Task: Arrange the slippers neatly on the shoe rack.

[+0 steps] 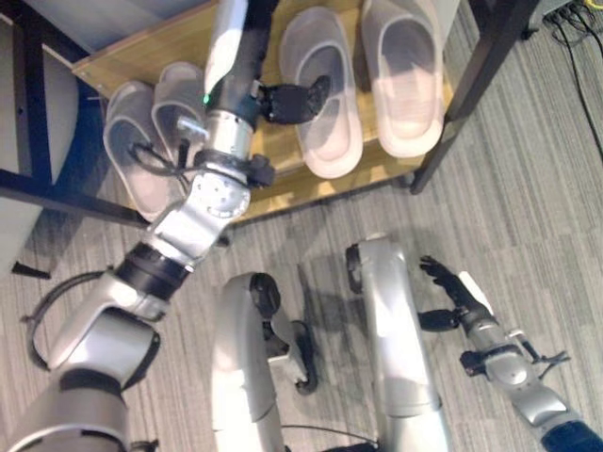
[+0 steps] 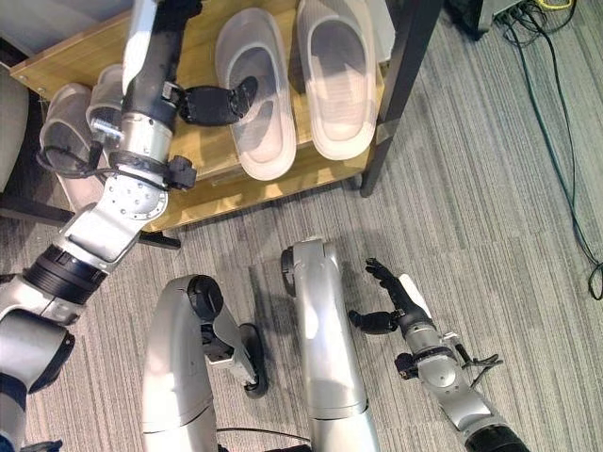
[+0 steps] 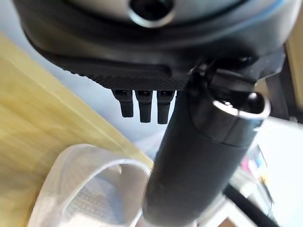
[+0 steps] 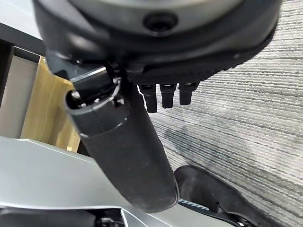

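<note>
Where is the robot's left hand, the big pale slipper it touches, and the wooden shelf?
dark left hand (image 1: 294, 100), left eye view, on its palm
pale translucent slipper (image 1: 332, 141), left eye view, on its insole
light wooden shelf (image 1: 141, 56), left eye view, on bare board

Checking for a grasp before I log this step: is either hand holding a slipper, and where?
Nothing is held. The left hand reaches over the inner pink slipper on the shoe rack, fingers straight; the right hand hangs open above the carpet.
</note>
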You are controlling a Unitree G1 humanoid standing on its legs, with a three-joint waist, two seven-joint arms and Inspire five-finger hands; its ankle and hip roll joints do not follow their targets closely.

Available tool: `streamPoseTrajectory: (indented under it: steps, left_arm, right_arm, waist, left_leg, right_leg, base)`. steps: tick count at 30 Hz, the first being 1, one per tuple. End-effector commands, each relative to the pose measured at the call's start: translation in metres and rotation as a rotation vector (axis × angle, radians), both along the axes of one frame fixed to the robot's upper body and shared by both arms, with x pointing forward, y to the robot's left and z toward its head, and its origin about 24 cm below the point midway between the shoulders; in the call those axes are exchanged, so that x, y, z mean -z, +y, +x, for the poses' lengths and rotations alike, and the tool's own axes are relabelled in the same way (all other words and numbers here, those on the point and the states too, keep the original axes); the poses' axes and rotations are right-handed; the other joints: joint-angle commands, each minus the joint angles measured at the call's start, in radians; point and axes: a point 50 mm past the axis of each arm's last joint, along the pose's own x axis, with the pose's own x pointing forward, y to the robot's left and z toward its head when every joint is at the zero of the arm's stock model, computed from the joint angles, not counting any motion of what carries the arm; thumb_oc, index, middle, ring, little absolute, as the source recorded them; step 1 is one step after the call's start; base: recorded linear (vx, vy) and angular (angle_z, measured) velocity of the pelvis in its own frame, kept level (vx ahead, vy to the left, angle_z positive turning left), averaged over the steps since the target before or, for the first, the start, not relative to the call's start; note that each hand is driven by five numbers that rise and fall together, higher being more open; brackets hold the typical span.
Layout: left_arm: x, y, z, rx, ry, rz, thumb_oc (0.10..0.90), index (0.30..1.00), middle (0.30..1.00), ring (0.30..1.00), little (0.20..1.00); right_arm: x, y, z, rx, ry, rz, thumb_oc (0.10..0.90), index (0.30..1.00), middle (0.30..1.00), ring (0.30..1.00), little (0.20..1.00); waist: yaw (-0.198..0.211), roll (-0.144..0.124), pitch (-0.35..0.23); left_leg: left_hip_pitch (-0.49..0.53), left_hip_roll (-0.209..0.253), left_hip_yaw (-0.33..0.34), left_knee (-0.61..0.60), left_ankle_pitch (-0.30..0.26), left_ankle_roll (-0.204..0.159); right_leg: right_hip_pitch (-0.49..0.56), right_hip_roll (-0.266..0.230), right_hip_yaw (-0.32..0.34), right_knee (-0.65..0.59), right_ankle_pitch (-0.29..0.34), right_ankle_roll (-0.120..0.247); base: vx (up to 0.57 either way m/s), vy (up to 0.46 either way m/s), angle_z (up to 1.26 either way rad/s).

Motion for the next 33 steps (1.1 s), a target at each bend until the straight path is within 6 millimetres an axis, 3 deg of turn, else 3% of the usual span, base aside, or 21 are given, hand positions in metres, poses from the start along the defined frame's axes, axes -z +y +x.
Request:
streamPoseTrajectory:
  steps: [1, 11, 26, 33]
  left_arm:
    - [-0.051, 0.02, -0.035, 0.114, -0.237, -0.141, 0.8, 0.9, 0.9, 0.9, 0.9]
    - [-0.013, 0.028, -0.046, 0.306, -0.012, -0.207, 0.8, 0.9, 0.9, 0.9, 0.9]
    - [0.015, 0.015, -0.048, 0.403, 0.204, -0.012, 0.8, 0.9, 0.9, 0.9, 0.9]
    - [0.023, 0.003, -0.042, 0.427, 0.239, -0.013, 0.8, 0.9, 0.9, 0.9, 0.9]
  right_arm:
    - [-0.037, 0.015, 0.006, -0.057, -0.201, 0.039, 0.8, 0.9, 0.9, 0.9, 0.9]
    - [-0.034, 0.012, 0.002, -0.033, -0.181, 0.028, 0.8, 0.9, 0.9, 0.9, 0.9]
    - [-0.033, 0.009, 0.002, -0.039, -0.153, 0.019, 0.8, 0.9, 0.9, 0.9, 0.9]
    - [-0.032, 0.011, 0.003, -0.048, -0.144, 0.021, 0.8, 0.9, 0.9, 0.9, 0.9]
  waist:
    - [0.053, -0.026, -0.035]
    - [0.073, -0.013, -0.035]
    - [0.072, -0.017, -0.035]
    - [0.065, -0.021, -0.035]
  left_leg:
    - [-0.088, -0.026, -0.135, -0.015, 0.06, -0.072]
    - [-0.088, -0.027, -0.146, -0.02, 0.057, -0.071]
    - [-0.088, -0.033, -0.143, -0.03, 0.053, -0.073]
    - [-0.088, -0.034, -0.139, -0.028, 0.054, -0.068]
  right_leg:
    - [0.133, -0.049, 0.124, 0.061, -0.083, -0.008]
    - [0.133, -0.051, 0.119, 0.056, -0.078, -0.017]
    - [0.133, -0.051, 0.136, 0.047, -0.075, -0.012]
    - [0.133, -0.052, 0.137, 0.044, -0.076, -0.011]
  base:
    - [0.0, 0.0, 0.0]
    - [0.0, 0.0, 0.0]
    - [0.0, -0.005, 0.04]
    - [0.0, 0.0, 0.0]
